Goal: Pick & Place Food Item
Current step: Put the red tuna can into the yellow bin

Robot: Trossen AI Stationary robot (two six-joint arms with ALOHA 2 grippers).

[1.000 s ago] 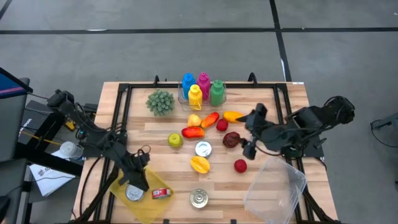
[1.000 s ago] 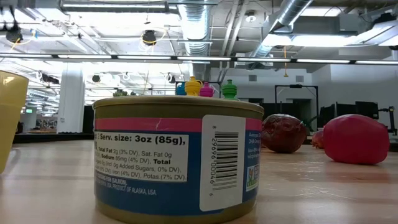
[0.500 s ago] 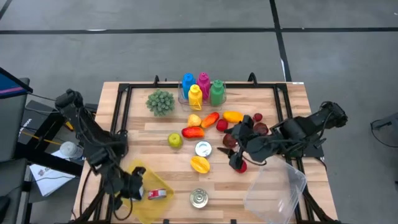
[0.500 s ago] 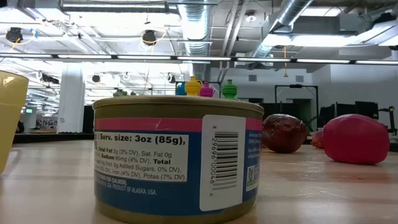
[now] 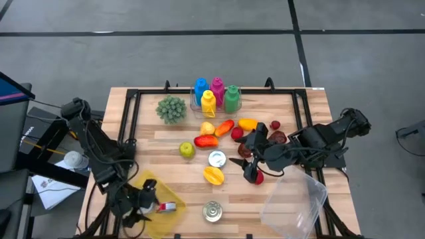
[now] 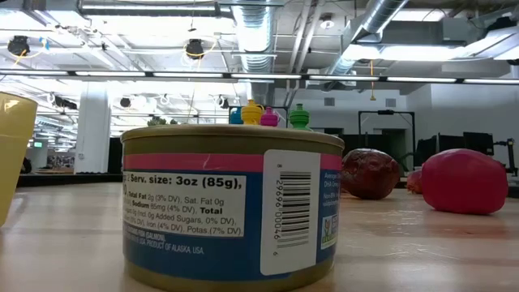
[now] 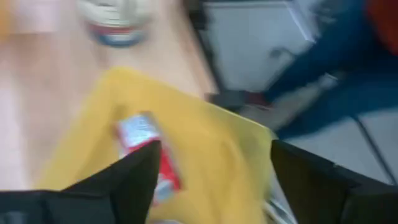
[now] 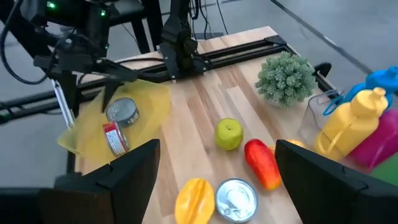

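While the left claw (image 5: 141,207) hangs spread over the yellow tray (image 5: 158,224) at the counter's near-left corner, the spread right claw (image 5: 251,174) sits just beside the red fruit (image 5: 258,177).

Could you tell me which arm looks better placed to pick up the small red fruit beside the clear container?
Probably the right: its open gripper hangs right by the red fruit, while the left gripper is across the table over the yellow tray.
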